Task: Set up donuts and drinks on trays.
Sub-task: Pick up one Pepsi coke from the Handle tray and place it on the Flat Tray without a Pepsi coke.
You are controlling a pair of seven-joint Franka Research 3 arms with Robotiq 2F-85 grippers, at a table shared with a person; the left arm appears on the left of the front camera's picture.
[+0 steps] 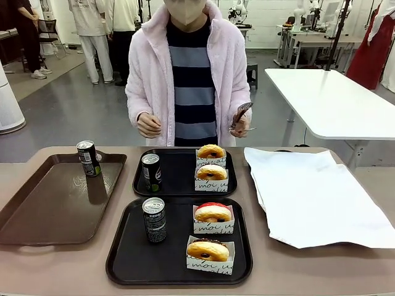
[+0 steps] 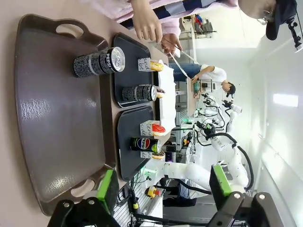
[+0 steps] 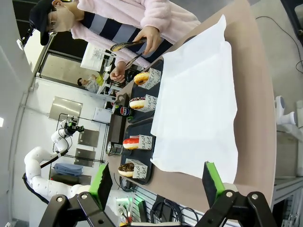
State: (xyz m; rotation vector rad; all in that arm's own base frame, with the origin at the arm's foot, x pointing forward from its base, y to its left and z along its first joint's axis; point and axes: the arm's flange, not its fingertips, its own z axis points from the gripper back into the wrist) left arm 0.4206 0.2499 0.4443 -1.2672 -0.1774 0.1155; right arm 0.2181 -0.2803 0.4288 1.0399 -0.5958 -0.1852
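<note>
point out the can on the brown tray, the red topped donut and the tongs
can on the brown tray (image 1: 89, 158), front view, label.
red topped donut (image 1: 213, 213), front view, its top.
tongs (image 1: 240, 115), front view, upper blades.

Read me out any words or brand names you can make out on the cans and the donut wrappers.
"PEPSI": can on the brown tray.
Pepsi globe logo: can on the near black tray.
"moi": sleeve of the far tray's front donut.
Script on the other sleeves: only partly legible.
Small print on the cans: too small to read.
</note>
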